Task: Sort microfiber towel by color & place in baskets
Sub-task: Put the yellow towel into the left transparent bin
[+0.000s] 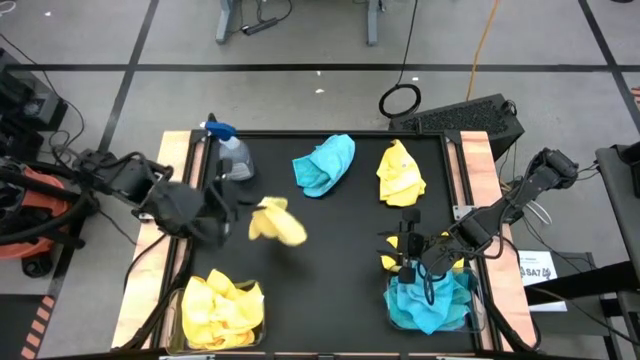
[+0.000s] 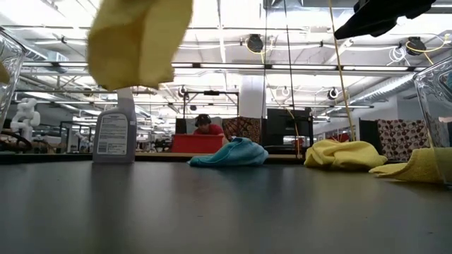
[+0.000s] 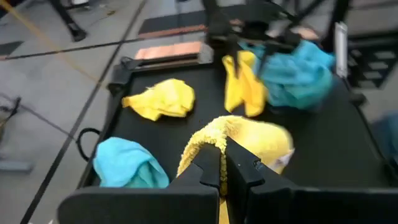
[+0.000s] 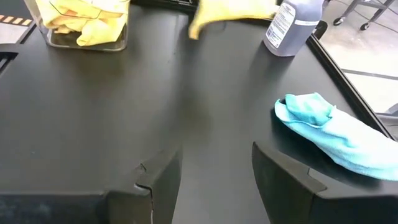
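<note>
At the left of the high view, the left claw point(image 1: 243, 214) is clamped shut on a yellow towel point(image 1: 277, 221), which hangs in the air above the black counter point(image 1: 330, 280), clear of its surface in the low view. Below it, in the lower left of the frame, a clear basket point(image 1: 222, 308) holds crumpled yellow towels. In the upper left of the counter stands a spray bottle point(image 1: 232, 156) with a blue trigger; the low view shows a white label on it, but its print is too small to read. At upper centre lies a turquoise towel point(image 1: 326, 164), and just to its right another yellow one point(image 1: 400, 173). In the lower right a second clear basket point(image 1: 434, 300) holds turquoise towels, with a small yellow towel point(image 1: 393, 254) touching its upper left edge. The right claw point(image 1: 418, 270) hovers over this basket with its fingers parted and nothing between them. A white tag with illegible print lies off the counter at far right.
</note>
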